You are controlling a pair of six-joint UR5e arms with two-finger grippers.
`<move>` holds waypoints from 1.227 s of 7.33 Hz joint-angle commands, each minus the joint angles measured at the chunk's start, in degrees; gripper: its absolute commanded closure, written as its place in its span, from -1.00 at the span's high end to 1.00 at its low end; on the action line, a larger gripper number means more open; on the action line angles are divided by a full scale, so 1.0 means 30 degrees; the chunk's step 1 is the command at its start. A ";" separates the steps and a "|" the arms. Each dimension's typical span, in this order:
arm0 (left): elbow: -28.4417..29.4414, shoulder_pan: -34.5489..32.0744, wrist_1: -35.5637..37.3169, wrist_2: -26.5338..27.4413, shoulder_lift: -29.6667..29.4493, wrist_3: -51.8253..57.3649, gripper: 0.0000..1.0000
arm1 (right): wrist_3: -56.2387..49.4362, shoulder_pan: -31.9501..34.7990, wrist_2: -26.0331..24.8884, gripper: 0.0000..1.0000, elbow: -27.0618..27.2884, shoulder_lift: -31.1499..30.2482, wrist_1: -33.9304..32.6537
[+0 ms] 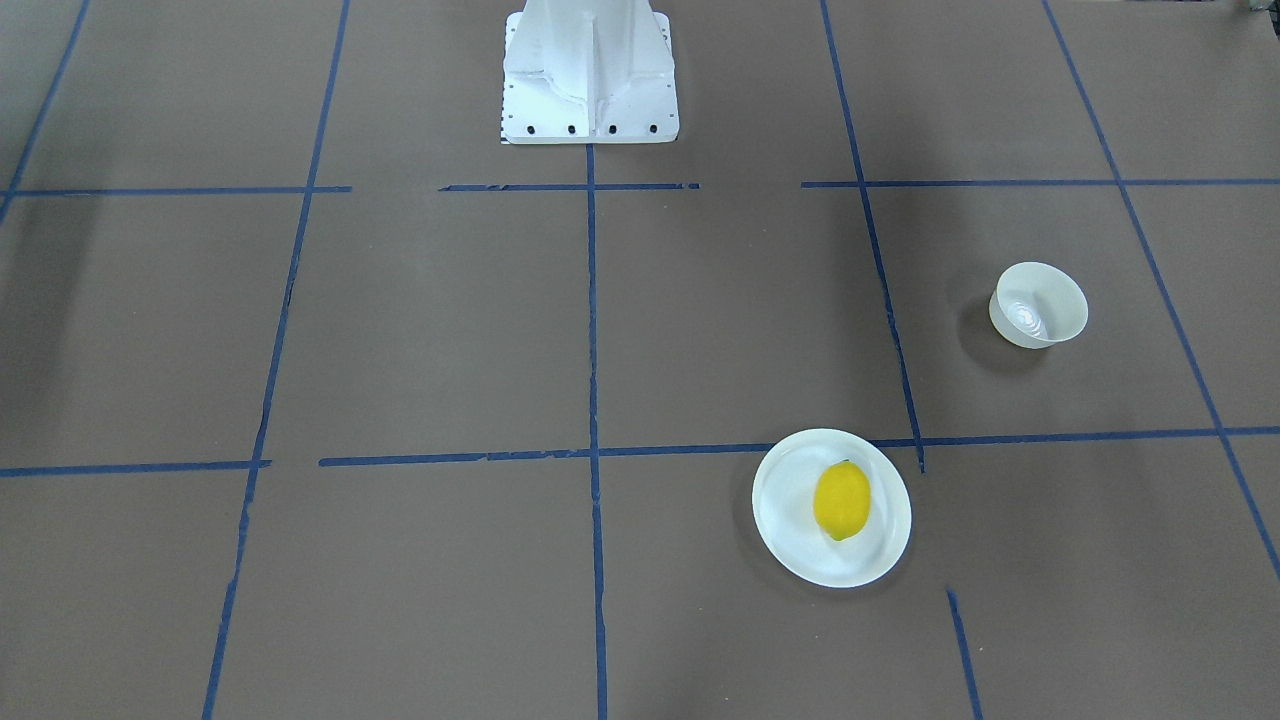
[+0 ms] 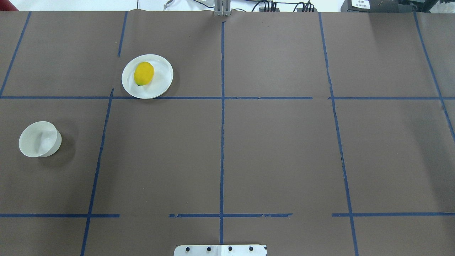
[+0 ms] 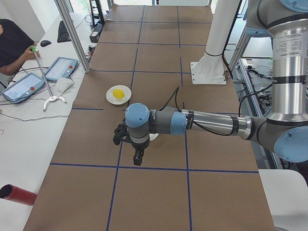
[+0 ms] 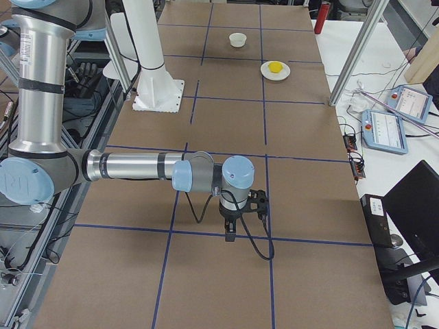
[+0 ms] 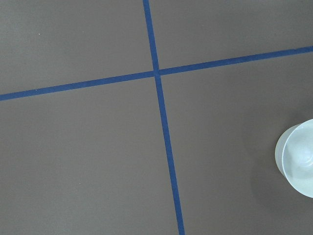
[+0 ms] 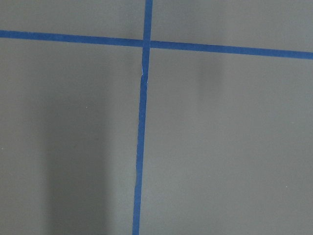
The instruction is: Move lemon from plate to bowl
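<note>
The yellow lemon (image 1: 842, 500) lies on the white plate (image 1: 785, 525), on the robot's left half of the table, far from the base. It also shows in the overhead view (image 2: 144, 73) on the plate (image 2: 161, 80). The empty cream bowl (image 1: 1038, 305) stands apart from the plate, nearer the table's left end; it also shows in the overhead view (image 2: 39, 139) and at the edge of the left wrist view (image 5: 298, 159). My left gripper (image 3: 138, 156) hangs above the table near the bowl; I cannot tell its state. My right gripper (image 4: 230, 233) hangs over bare table; I cannot tell its state.
The white robot base (image 1: 590, 75) stands at the table's middle edge. Blue tape lines (image 2: 222, 124) divide the brown table into squares. Beside the table, an operator (image 3: 12, 45) sits with tablets (image 3: 60, 68), and a red cylinder (image 3: 14, 194) lies there.
</note>
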 commanded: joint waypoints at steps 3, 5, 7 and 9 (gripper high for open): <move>-0.0400 0.0022 0.0031 0.0002 -0.0141 -0.0261 1.00 | 0.0000 0.0000 0.0000 1.00 0.0000 0.0000 0.0000; -0.1095 -0.0007 -0.0174 0.0031 0.0206 -0.0204 1.00 | 0.0000 0.0000 0.0000 1.00 0.0000 0.0000 0.0000; -0.1307 0.0544 -0.0233 -0.0606 0.0357 -0.0522 1.00 | 0.0000 0.0000 0.0000 1.00 0.0000 0.0000 0.0000; -0.1484 0.3780 -0.2676 -0.3361 -0.0342 -0.3694 1.00 | 0.0000 0.0000 0.0000 1.00 0.0000 0.0000 0.0000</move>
